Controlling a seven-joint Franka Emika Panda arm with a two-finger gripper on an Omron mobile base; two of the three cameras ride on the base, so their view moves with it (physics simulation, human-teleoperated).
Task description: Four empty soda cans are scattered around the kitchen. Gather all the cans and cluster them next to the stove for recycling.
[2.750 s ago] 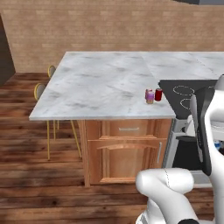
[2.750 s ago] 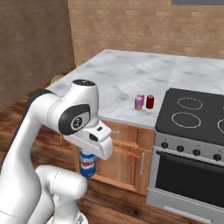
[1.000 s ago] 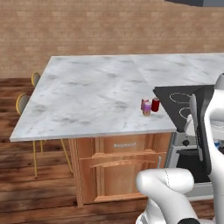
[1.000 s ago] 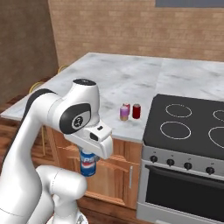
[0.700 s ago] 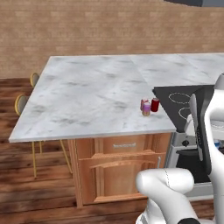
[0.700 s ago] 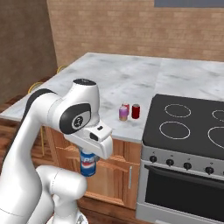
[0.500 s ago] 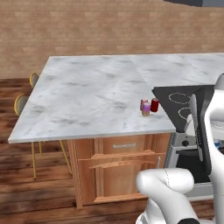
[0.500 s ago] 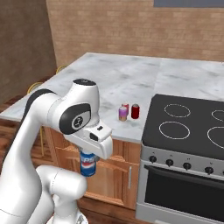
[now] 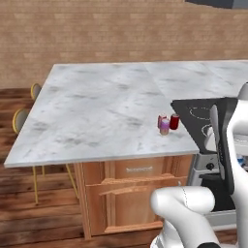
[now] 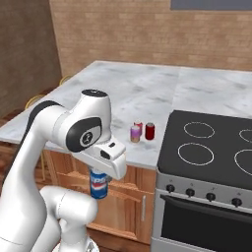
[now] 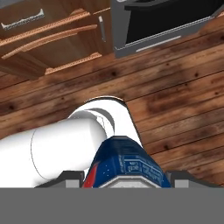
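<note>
Right base view: the gripper (image 10: 100, 180) clamps the blue can (image 10: 99, 184) low, clear of the counter, carried toward cans (image 10: 142, 132) clustered at the stove's (image 10: 211, 142) nine o'clock.

We see a tan brick wall (image 9: 97, 34) at the back. A big white-grey marble counter (image 9: 97, 111) sits on reddish wooden cabinets (image 9: 131, 193). The floor (image 11: 175, 100) is dark brown wood. Two yellow stools (image 9: 22, 118) stand just beside the counter's left end.
</note>
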